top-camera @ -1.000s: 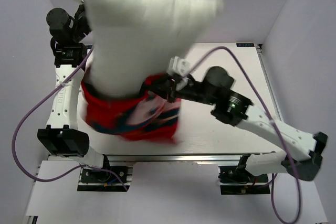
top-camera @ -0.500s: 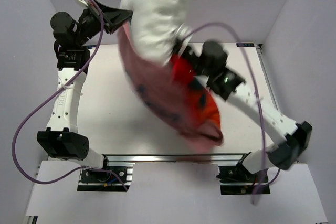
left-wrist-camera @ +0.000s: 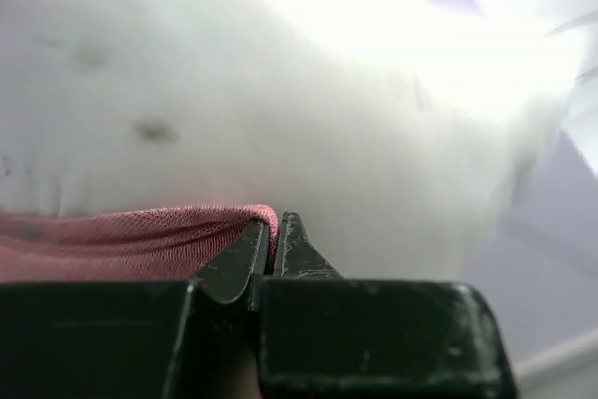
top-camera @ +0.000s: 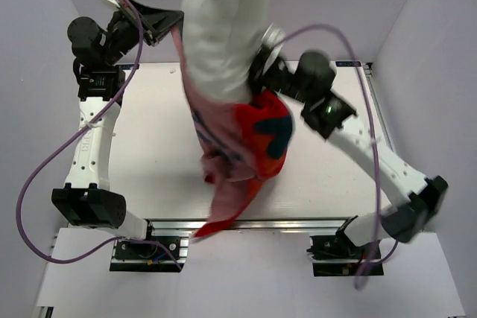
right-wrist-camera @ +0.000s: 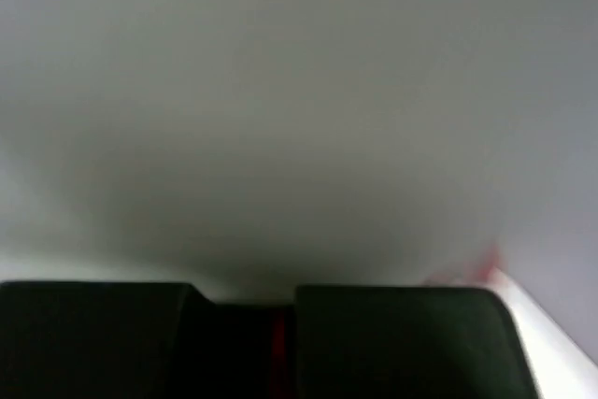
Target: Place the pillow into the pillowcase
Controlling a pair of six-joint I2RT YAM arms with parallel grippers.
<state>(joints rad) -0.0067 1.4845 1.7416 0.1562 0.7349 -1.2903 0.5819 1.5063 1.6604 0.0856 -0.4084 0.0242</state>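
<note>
The white pillow (top-camera: 223,27) is held high above the table, its lower end sunk in the mouth of the red pillowcase (top-camera: 257,135), which hangs limp below with pink lining showing. My left gripper (top-camera: 173,21) is shut on the pillowcase's rim at the pillow's left side; in the left wrist view the pink-red fabric (left-wrist-camera: 140,240) is pinched between the closed fingers (left-wrist-camera: 245,251), with the pillow (left-wrist-camera: 280,91) right behind. My right gripper (top-camera: 261,61) is shut on the pillowcase's rim at the pillow's right side; its wrist view shows only pillow (right-wrist-camera: 299,109) and a red sliver of pillowcase (right-wrist-camera: 278,348) between the jaws.
The white table (top-camera: 149,161) lies under the hanging cloth, its rail along the near edge. Purple cables (top-camera: 45,161) loop from both arms. Grey walls close in the back and sides.
My right arm has swung toward the back. The pillow has turned from lying wide to standing upright and narrow. The pillowcase has shifted right and now hangs down toward the near edge.
</note>
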